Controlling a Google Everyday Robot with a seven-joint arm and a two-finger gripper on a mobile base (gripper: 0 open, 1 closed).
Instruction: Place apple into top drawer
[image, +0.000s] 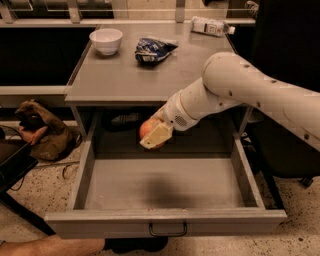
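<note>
Over the drawer's rear edge: the gripper (156, 136) is seen at 12 o'clock of the drawer cavity, just below the tabletop's front lip.
Gripper state: its flat, cream-coloured fingers are closed on the apple (146, 128), which is carried between them.
Apple look: a round, smooth, orange-red shape with a paler yellowish patch is shown; the lower right part is covered by one finger, and the stem cannot be made out.
Apple position: it is held in the air above the back of the drawer floor, at 9 o'clock of the wrist.
Top drawer (165, 220): a wide, shallow, rectangular box of matte grey metal is pulled out toward 6 o'clock; a soft shadow is cast on its floor.
Handle (168, 230): a small dark wire loop is fixed at the centre of the flat front panel.
Arm (250, 90): smooth white rounded segments are brought in from 3 o'clock and sloped down toward the gripper.
Tabletop (120, 80): a flat, dull grey surface is seen above the drawer.
White bowl (106, 40): a round, glossy vessel is set at 11 o'clock on the tabletop.
Snack bag (152, 49): a crinkled dark blue and white packet is laid at 12 o'clock, near the bowl.
Brown bag (42, 131): a crumpled, soft brown bag is left on the speckled floor (45, 192) at 9 o'clock.
</note>
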